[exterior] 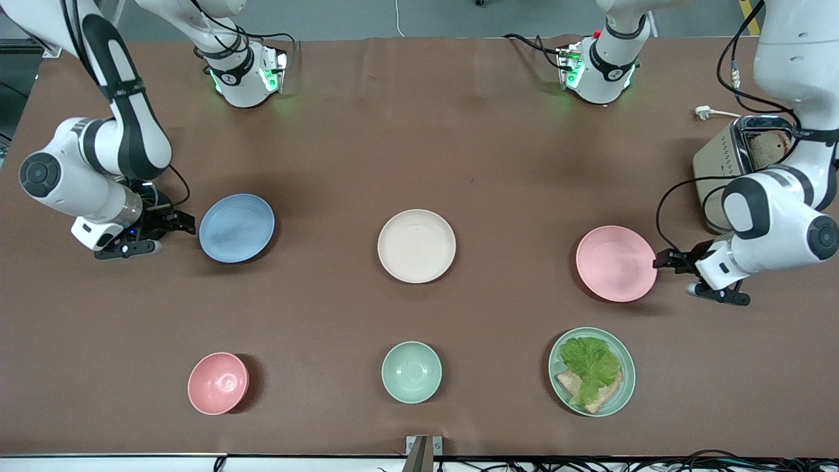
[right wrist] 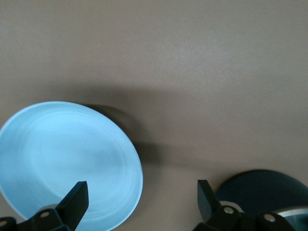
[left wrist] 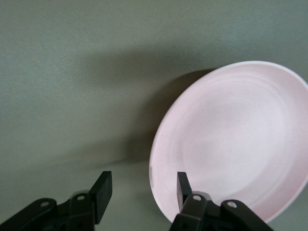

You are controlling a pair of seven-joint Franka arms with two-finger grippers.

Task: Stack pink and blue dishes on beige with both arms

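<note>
Sitting mid-surface, the beige plate [exterior: 416,246] is bare, blue plate [exterior: 236,227] at its 9 o'clock, pink plate [exterior: 616,263] at 3. Left gripper [exterior: 661,261], jaws closing, and right gripper [exterior: 185,223], jaws wide, meet their rims.

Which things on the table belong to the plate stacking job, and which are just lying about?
Job: blue plate, pink plate, beige plate, left gripper, right gripper.
Lying about: pink bowl, green bowl, green plate with lettuce sandwich, toaster.
</note>
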